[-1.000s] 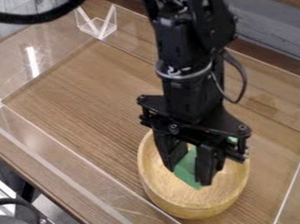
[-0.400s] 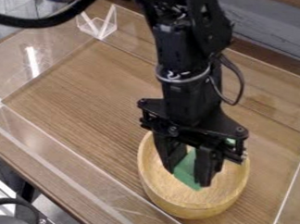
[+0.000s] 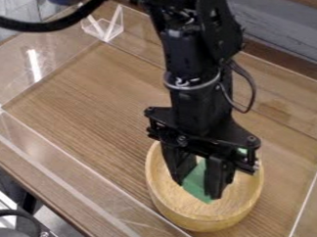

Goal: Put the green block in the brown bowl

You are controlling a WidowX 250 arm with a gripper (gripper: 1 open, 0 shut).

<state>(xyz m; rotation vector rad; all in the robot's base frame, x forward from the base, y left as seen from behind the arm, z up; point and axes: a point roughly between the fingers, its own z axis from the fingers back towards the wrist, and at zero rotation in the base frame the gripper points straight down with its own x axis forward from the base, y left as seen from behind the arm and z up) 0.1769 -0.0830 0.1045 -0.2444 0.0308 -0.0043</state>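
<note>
- As I read my one camera view, the gripper (image 3: 202,177) hangs low in the centre-right of the frame, pointing steeply down into the brown bowl (image 3: 169,203).
- Black arm (image 3: 196,53): comes down from the top centre of the frame; dark cables loop beside it.
- Green block (image 3: 199,174): between the two black fingers (image 3: 218,178), tilted on end, its lower end down inside the bowl. I can see only a strip of it.
- Jaws: closed on the green block from either side, as far as I can make out; I cannot tell whether the block's lower end touches the bowl's floor.
- Brown bowl: lower centre-right of the frame, resting on the wooden table (image 3: 97,89); its near rim and wall are in plain sight, the far rim hidden by the gripper.
- Clear plastic walls (image 3: 67,181): run along the table's edges at left and bottom.
- Clear triangular stand (image 3: 103,24): upper left of the frame, well apart from the bowl.
</note>
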